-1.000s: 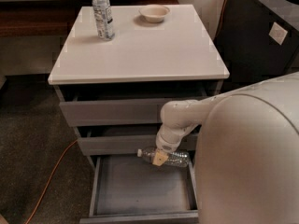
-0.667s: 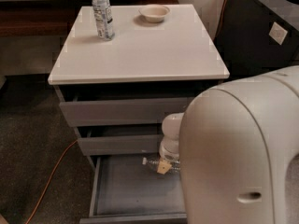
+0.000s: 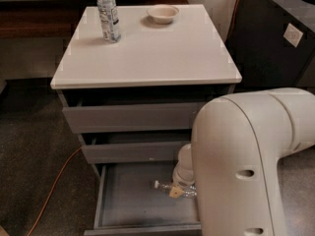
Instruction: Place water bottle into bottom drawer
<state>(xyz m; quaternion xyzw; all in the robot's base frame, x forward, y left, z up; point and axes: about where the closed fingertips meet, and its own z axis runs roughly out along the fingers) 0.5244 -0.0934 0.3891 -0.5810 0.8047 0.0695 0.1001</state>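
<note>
The bottom drawer (image 3: 123, 203) is pulled out, showing its plain grey inside. The water bottle (image 3: 165, 186), small and clear, lies on its side low inside the drawer's right half, cap pointing left. My gripper (image 3: 176, 191) reaches down from the white wrist above it and is shut on the bottle's middle, its tan fingertips showing against the plastic. My bulky white arm (image 3: 241, 166) fills the right foreground and hides the drawer's right side and the bottle's base. I cannot tell whether the bottle touches the drawer floor.
A taller clear bottle (image 3: 108, 14) and a shallow bowl (image 3: 163, 14) stand at the back of the white cabinet top (image 3: 147, 53). The two upper drawers (image 3: 128, 117) are slightly ajar. An orange cable (image 3: 54, 186) runs over the floor at left. Dark furniture (image 3: 275, 33) stands at right.
The gripper has carried the bottle downward, from the drawer's upper edge into the drawer. My arm has swung across and now covers less of the right side.
</note>
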